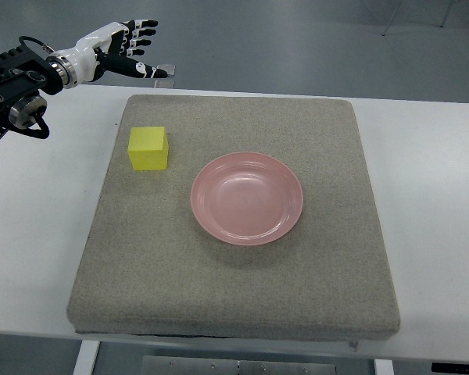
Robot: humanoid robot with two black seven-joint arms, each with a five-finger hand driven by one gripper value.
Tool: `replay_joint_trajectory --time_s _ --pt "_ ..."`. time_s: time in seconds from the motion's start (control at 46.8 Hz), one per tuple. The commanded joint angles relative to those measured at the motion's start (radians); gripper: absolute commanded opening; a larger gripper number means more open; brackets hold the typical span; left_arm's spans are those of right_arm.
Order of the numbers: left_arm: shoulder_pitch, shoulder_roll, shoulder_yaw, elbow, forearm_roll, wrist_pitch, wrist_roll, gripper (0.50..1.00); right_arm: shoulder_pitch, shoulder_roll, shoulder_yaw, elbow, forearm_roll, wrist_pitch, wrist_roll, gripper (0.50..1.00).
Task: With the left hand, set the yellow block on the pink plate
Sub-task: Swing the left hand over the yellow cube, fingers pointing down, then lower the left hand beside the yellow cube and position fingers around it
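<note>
From above, the left hand floats past the far left corner of the white desk, fingers spread and holding nothing. The yellow block sits near the gray mat's far left corner, beside the empty pink plate. A crooked grab might push the block away.
</note>
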Motion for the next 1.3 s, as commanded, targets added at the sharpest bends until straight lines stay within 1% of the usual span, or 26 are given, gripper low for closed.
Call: replay_joint_trajectory --time_s 0.0,0.085,0.256,0.32,0.406,0.47,0.534,0.598,0.747,0.833,0.939,1.067,1.281 --pt "-0.021 -0.002 0.070 0.006 0.038 -0.038 -0.001 0.992 0.000 0.000 0.000 0.000 0.000 0.000 0.000 0.924" --pt "-0.045 -0.002 0.118 0.003 0.126 -0.047 -0.001 0.992 0.000 0.000 0.000 0.000 0.000 -0.001 0.001 0.924" --pt "-0.078 0.006 0.118 -0.005 0.360 -0.052 -0.004 0.992 0.000 0.000 0.000 0.000 0.000 0.000 0.000 0.924" --pt "-0.093 0.015 0.116 -0.012 0.457 -0.070 -0.010 0.992 0.000 0.000 0.000 0.000 0.000 0.000 0.000 0.924" --pt "-0.114 0.035 0.108 -0.049 0.578 -0.099 -0.023 0.992 0.000 0.000 0.000 0.000 0.000 0.000 0.000 0.924" --pt "-0.140 0.061 0.107 -0.103 0.640 -0.101 -0.049 0.992 0.000 0.000 0.000 0.000 0.000 -0.001 0.000 0.924" --pt "-0.156 0.083 0.108 -0.163 0.669 -0.099 -0.072 0.992 0.000 0.000 0.000 0.000 0.000 -0.001 0.000 0.924" --pt "-0.165 0.096 0.108 -0.206 0.702 -0.096 -0.075 0.992 0.000 0.000 0.000 0.000 0.000 0.000 0.000 0.924" --pt "-0.173 0.118 0.108 -0.239 0.772 -0.095 -0.087 0.992 0.000 0.000 0.000 0.000 0.000 0.000 0.001 0.924" --pt "-0.168 0.138 0.113 -0.241 0.790 -0.081 -0.089 0.992 0.000 0.000 0.000 0.000 0.000 0.000 0.000 0.924" --pt "-0.164 0.153 0.110 -0.241 0.842 -0.073 -0.106 0.992 0.000 0.000 0.000 0.000 0.000 0.000 0.000 0.924" --pt "-0.148 0.153 0.111 -0.241 0.861 -0.049 -0.106 0.992 0.000 0.000 0.000 0.000 0.000 0.000 0.000 0.924" --pt "-0.136 0.141 0.108 -0.243 0.839 -0.038 -0.090 0.990 0.000 0.000 0.000 0.000 0.000 -0.001 0.000 0.924"
